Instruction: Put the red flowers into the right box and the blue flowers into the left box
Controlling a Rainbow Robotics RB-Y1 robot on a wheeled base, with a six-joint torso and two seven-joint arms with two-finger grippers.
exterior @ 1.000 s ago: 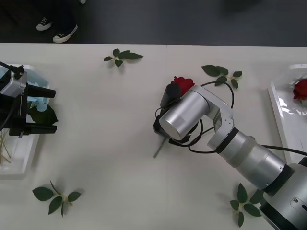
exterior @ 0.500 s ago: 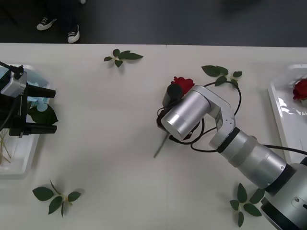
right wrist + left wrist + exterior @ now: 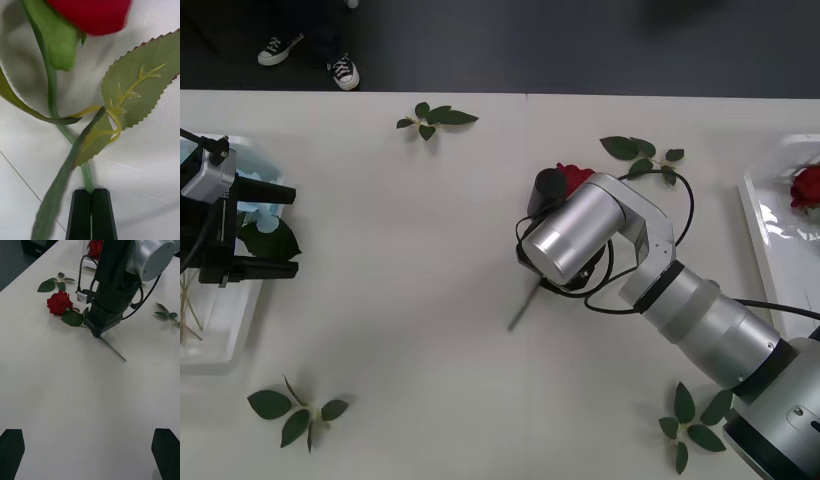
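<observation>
Here the right end effector (image 3: 91,195) pinches a red flower's (image 3: 59,303) stem.

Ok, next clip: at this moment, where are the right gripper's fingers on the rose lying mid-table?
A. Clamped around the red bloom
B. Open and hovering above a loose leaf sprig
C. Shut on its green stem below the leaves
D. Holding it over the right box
C. The right wrist view shows the right gripper with its black fingers pressed together on the green stem of the rose, with the leaves and bloom beyond.
</observation>
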